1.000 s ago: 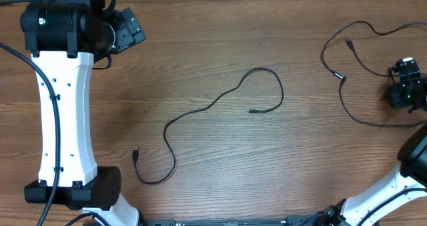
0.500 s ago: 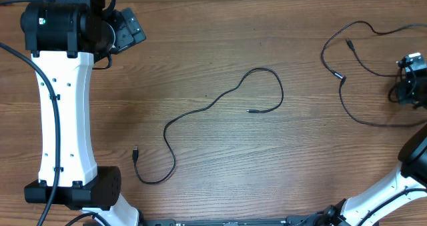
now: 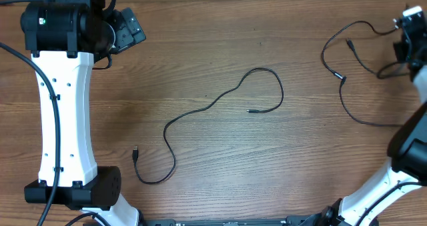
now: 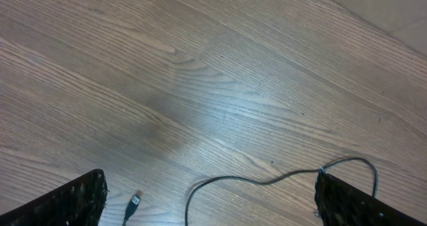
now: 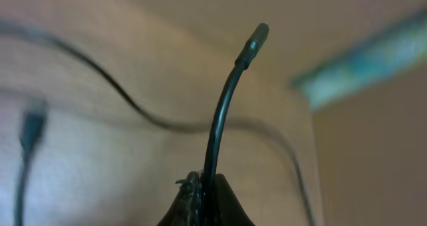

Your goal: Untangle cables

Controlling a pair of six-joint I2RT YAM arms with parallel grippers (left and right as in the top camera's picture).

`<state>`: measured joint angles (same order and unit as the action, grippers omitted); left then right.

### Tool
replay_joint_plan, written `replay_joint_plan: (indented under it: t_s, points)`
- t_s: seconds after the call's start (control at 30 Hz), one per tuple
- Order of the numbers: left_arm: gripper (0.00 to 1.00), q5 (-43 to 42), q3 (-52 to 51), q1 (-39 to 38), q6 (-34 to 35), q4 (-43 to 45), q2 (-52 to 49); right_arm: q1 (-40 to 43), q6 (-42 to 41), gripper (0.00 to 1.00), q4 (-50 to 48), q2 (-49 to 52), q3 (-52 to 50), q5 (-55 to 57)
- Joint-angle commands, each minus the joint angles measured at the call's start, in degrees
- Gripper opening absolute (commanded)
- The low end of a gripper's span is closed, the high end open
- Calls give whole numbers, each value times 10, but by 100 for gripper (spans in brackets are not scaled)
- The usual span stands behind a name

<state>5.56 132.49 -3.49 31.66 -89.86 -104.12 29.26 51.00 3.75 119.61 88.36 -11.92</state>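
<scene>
Right fingers (image 5: 193, 203), newly clamped on a cable (image 5: 223, 99), are hauling it toward the table's (image 3: 200, 53) far edge, easing the untangling; left fingers (image 4: 73, 201) are hanging wide apart.

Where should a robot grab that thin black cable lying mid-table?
Probably the thin black cable at its plug end beside the small loop, from straight above: it lies flat on the wooden table with bare wood around it.

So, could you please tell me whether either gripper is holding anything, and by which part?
The right gripper pinches a cable just short of its plug end; the left gripper is open and holds nothing.
</scene>
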Motion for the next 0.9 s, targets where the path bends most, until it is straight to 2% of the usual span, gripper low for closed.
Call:
replay_joint_plan:
  t_s: [0.0,0.7,0.73,0.77,0.8,0.83,0.87]
  points:
    - [99,-3,8,0,9,0,-4,-22,-4,4,-21,2,11,-17]
    - [99,-3,8,0,9,0,-4,-14,-39,4,-29,124,11,-26]
    - [100,-3,8,0,9,0,-4,-13,-47,10,-31,127,11,-26]
    - [100,-3,8,0,9,0,-4,-13,-52,25,-31,128,11,-30]
    - [100,-3,8,0,9,0,-4,-13,-52,43,-31,128,11,-32]
    - [100,-3,8,0,9,0,-4,-13,-52,58,-33,128,11,-32]
    - [100,-3,8,0,9,0,-4,-13,-52,81,-36,127,11,-31]
